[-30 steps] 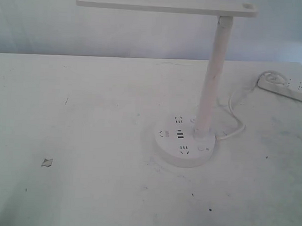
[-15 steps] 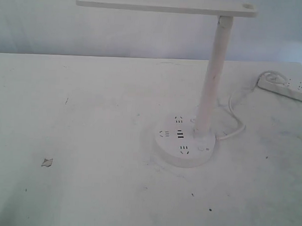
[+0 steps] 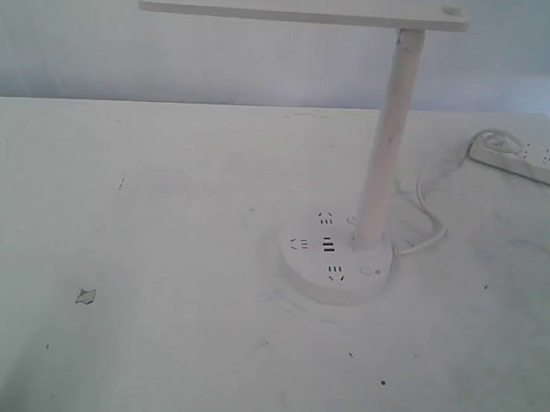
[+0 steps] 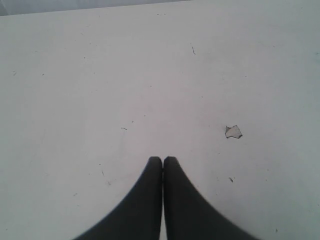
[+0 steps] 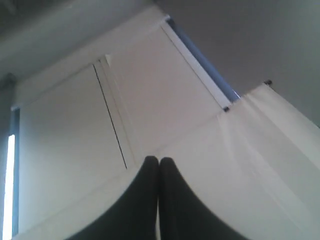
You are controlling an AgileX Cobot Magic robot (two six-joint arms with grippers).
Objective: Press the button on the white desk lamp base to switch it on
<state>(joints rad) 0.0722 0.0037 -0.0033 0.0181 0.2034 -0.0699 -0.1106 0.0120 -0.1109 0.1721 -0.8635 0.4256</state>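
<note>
The white desk lamp base (image 3: 304, 276) sits right of the table's middle in the exterior view, a round puck with dark socket slots and USB ports. Its slim stem (image 3: 387, 147) rises to a flat bar head (image 3: 302, 14). The small round button (image 3: 366, 271) lies flush on the base's near right side. Neither arm shows in the exterior view. My left gripper (image 4: 162, 159) is shut with nothing in it, over bare white table. My right gripper (image 5: 159, 159) is also shut and holds nothing, aimed at white panels away from the lamp.
A long white power strip (image 3: 523, 160) lies at the table's far right, with a white cord (image 3: 425, 208) looping to the lamp base. A small paper scrap (image 3: 86, 296) lies on the left; the same scrap (image 4: 233, 132) shows in the left wrist view. A pale wall stands behind.
</note>
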